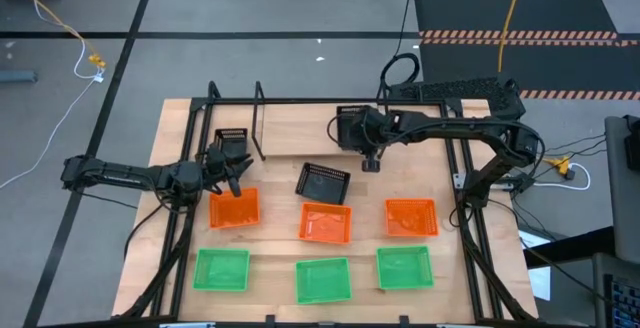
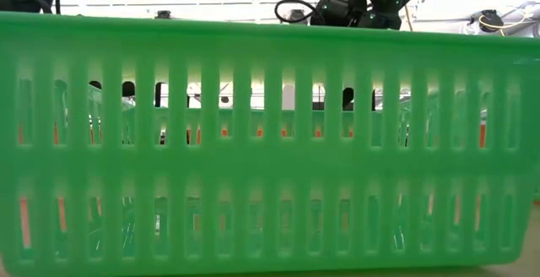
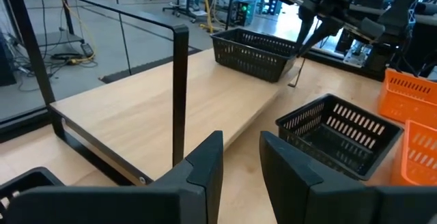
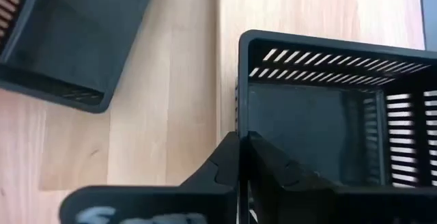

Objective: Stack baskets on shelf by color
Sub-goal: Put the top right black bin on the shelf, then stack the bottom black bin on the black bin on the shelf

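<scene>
Nine small plastic mesh baskets in the high view, none with anything visible inside. Three green mesh baskets (image 1: 322, 279) sit in a row along the near table edge; one fills the low view (image 2: 270, 142). Three orange mesh baskets (image 1: 325, 222) form the row behind them. One black mesh basket (image 1: 323, 182) sits tilted mid-table, just behind the middle orange one. A second black mesh basket (image 1: 352, 126) is on the pale wooden shelf board (image 1: 300, 133), under the right gripper (image 1: 371, 160). A third black basket (image 1: 231, 137) lies at the left end by the thin black metal hoop upright (image 1: 260, 118).

Right gripper fingers (image 4: 235, 162) are closed on the thin rim of the black basket on the shelf.

Left gripper (image 1: 232, 175) hovers between the third black basket and the left orange basket (image 1: 234, 209); fingers (image 3: 205, 169) part-spread with an empty gap, pointing toward the tilted black basket (image 3: 338, 132), well apart from it.
</scene>
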Action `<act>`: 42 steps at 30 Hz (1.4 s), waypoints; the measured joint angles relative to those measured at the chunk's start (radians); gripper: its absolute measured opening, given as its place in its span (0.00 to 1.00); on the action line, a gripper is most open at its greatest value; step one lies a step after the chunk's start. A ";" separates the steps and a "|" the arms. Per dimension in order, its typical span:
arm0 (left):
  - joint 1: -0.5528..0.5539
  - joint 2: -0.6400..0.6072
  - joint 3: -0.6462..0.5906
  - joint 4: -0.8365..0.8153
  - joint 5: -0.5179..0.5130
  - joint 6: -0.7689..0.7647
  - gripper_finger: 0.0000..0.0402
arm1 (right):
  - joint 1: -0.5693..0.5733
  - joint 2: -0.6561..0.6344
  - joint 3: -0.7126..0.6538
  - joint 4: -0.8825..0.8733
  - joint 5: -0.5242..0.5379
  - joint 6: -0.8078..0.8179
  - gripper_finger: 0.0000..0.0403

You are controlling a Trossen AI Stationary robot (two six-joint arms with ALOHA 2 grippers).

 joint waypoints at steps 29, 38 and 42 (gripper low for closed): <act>0.000 0.000 0.000 0.010 -0.083 -0.014 0.24 | 0.204 -0.187 0.041 0.037 -0.003 -0.073 0.41; 0.000 0.000 0.000 0.027 -0.082 -0.049 0.24 | 0.350 -0.027 0.035 -0.020 0.101 -0.401 0.32; 0.000 0.000 0.000 0.013 -0.082 -0.037 0.24 | 0.333 0.032 0.037 -0.018 0.020 -0.497 0.29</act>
